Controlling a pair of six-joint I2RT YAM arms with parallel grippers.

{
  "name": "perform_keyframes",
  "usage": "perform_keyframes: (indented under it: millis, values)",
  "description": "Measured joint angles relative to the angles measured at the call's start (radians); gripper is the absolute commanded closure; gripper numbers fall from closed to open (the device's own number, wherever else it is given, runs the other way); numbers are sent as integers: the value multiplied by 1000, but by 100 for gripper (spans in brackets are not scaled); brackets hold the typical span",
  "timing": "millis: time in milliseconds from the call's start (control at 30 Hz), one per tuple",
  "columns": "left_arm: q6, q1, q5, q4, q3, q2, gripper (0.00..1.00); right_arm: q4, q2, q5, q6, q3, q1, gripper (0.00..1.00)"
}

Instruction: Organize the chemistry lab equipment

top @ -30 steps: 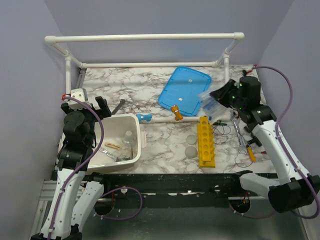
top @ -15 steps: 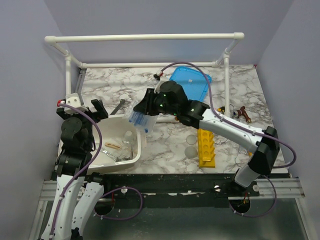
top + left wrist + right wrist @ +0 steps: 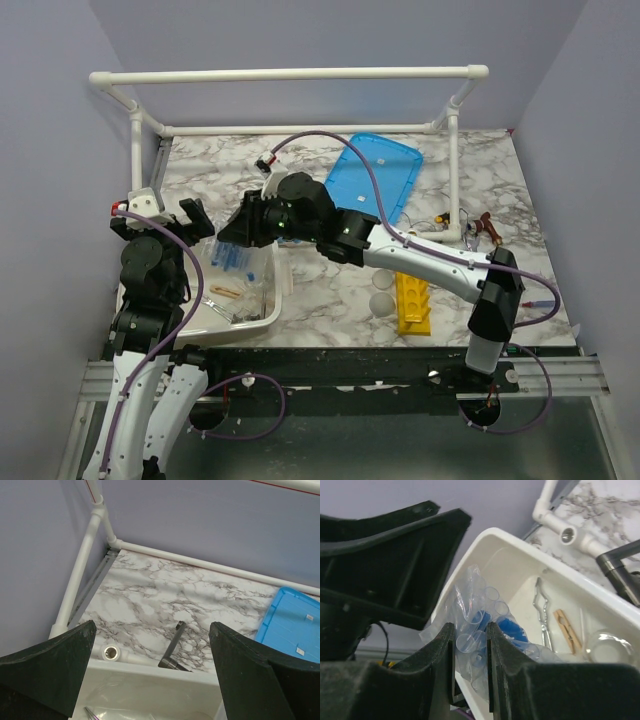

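Right hand [image 3: 238, 238] and bag [image 3: 235, 260] crowd the tub [image 3: 268, 318].

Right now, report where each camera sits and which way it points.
Top: above and behind the bases, looking down on the table; left arm and right arm show, the right tool over the tub.
Left wrist: looks past the open left tool at the far-left corner and lid.
Right wrist: looks down into the tub, its tool shut on a bag of tubes.
Shared: the tub's rim shows in all three; top and left wrist share the lid.
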Motion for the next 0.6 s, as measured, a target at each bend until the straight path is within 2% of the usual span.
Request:
perform_keyframes:
  millis: [267, 600]
  values:
    - [0, 0, -1, 0, 0, 0, 1, 19, 82, -27, 0, 10, 25, 99]
    - [0, 7, -3, 0, 0, 4, 1, -49, 188, 11, -60, -27, 42, 99]
